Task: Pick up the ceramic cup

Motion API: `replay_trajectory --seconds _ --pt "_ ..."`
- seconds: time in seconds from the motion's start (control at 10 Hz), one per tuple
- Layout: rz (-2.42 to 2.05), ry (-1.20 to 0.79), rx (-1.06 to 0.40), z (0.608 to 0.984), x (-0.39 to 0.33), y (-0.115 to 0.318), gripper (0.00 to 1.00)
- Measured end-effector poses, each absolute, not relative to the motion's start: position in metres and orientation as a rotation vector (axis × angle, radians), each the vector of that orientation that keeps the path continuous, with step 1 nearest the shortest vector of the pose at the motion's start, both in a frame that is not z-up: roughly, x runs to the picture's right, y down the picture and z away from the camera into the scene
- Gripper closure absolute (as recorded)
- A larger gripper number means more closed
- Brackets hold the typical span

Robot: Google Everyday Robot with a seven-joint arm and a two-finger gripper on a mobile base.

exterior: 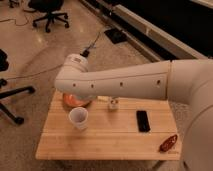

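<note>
The ceramic cup (78, 118) is small, plain and white. It stands upright on the left part of the wooden table (100, 145), just in front of the orange-red bowl (74, 102). My white arm (120, 82) reaches in from the right, and its rounded end hangs over the bowl, just behind and above the cup. The gripper is hidden under the arm's end, so I cannot see it.
A small pale labelled bottle (114, 104) stands mid-table under the arm. A black phone (143, 121) lies to the right and a red object (168, 143) sits near the front right corner. Office chairs (47, 12) stand behind, and one chair base (10, 100) is to the left.
</note>
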State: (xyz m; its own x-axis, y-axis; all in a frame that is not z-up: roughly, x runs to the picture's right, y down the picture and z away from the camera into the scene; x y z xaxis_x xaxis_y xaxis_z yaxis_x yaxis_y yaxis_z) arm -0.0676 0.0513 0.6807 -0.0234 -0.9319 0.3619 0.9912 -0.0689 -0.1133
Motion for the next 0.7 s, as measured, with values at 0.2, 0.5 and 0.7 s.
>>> replay_trajectory --seconds 0.2,0.5,0.7 --pt "-1.61 -0.184 -0.377 0.684 -0.079 0.055 0.2" --pt "-1.653 -0.193 -0.423 0.692 -0.091 0.06 0.2" --pt "-1.661 -0.177 -0.418 0.697 -0.092 0.061 0.2"
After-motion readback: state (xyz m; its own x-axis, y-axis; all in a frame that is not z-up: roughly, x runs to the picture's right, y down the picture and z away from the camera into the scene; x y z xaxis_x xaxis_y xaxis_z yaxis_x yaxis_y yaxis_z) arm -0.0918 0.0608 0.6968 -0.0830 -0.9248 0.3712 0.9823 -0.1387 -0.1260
